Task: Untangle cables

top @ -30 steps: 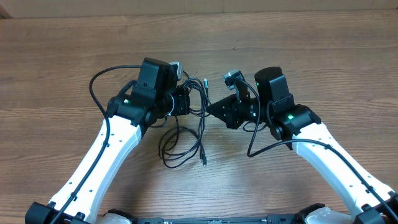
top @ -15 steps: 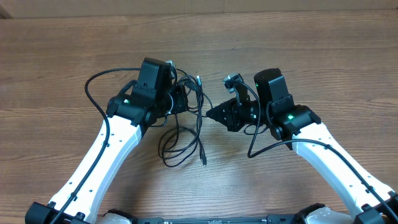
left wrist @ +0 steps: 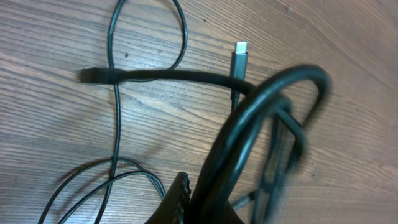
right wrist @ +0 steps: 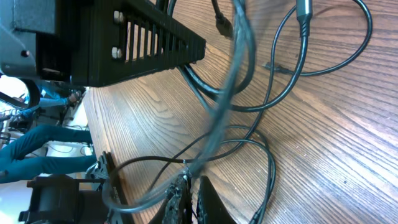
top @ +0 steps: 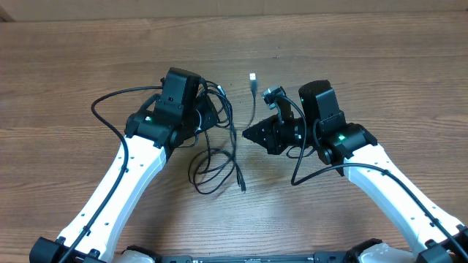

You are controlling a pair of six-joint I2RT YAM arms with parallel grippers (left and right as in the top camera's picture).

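Tangled black cables (left wrist: 174,76) on wooden table (top: 365,58), strands clamped in fully closed left gripper (top: 210,114) and right gripper (top: 247,134).

You have black cables (left wrist: 116,124); one plug (left wrist: 240,55) is dark grey with a silver tip. Your table (top: 380,51) is brown with streaked wood grain. Arm links (top: 121,186) are white, joint housings (top: 179,91) are black, and each shows a green light (top: 341,136).

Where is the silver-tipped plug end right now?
In the overhead view, the plug end is near the middle, beyond the gap between the left gripper and right gripper.
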